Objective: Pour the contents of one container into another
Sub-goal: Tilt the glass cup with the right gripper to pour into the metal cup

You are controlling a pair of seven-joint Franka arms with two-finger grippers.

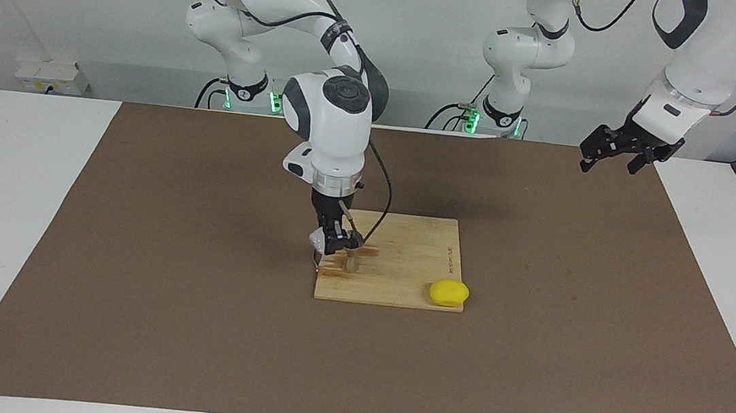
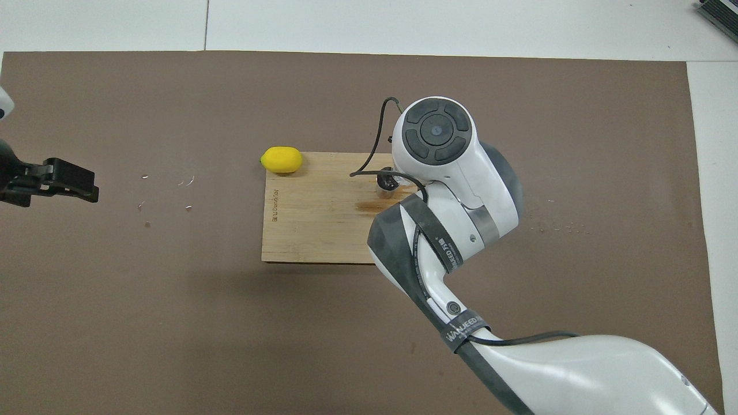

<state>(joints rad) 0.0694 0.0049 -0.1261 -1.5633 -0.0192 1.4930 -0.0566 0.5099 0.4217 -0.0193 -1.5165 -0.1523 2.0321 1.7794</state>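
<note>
My right gripper [image 1: 335,243] reaches down over the wooden cutting board [image 1: 407,255], at its end toward the right arm. It is shut on the small clear glass tumbler [image 1: 318,239], which is tilted toward the silver jigger [image 1: 352,260]. The jigger stands upright on the board right beside the gripper. In the overhead view the jigger's round rim [image 2: 387,186] shows at the edge of the right arm, which hides the gripper and the tumbler. My left gripper [image 1: 611,157] waits open and empty in the air over the mat at the left arm's end [image 2: 57,181].
A yellow lemon [image 1: 448,292] lies at the board's corner farthest from the robots, toward the left arm's end [image 2: 281,159]. A dark wet stain [image 2: 369,204] marks the board [image 2: 311,225] by the jigger. A brown mat [image 1: 128,277] covers the table.
</note>
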